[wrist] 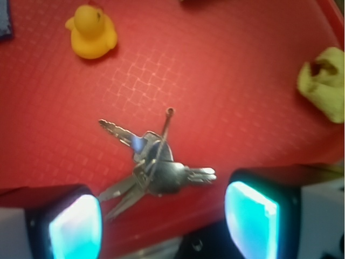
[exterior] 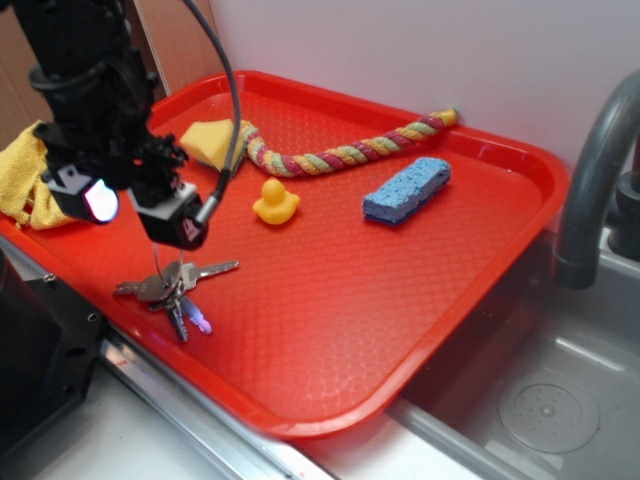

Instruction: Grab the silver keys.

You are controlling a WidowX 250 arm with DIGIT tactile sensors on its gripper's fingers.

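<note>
Wrist view looks straight down at the silver keys (wrist: 156, 170), which lie on the red tray (wrist: 215, 81) between the two glowing fingertips (wrist: 75, 229) of the gripper (wrist: 161, 226). The jaws are wide apart, with nothing held in them. From the exterior view, the keys (exterior: 175, 285) sit near the front left edge of the tray (exterior: 380, 330), right under the gripper (exterior: 140, 210).

What could go wrong? The keys are flat and thin, so I think the fingers might slide over them and close on nothing. The keys point out in different ways like a fan, so a pinch may catch only one key or the thin wire ring, and the bunch could swing or slip out. The metal is smooth and shiny, which makes it slippery.

The tray is hard plastic with a bumpy little grid pattern. The yellow duck (exterior: 275, 202) looks round and smooth. The blue sponge (exterior: 407, 189) looks rough and squishy. The rope (exterior: 350, 152) is twisted and colourful, and a yellow cloth (exterior: 30, 175) lies soft and crumpled at the left
</note>
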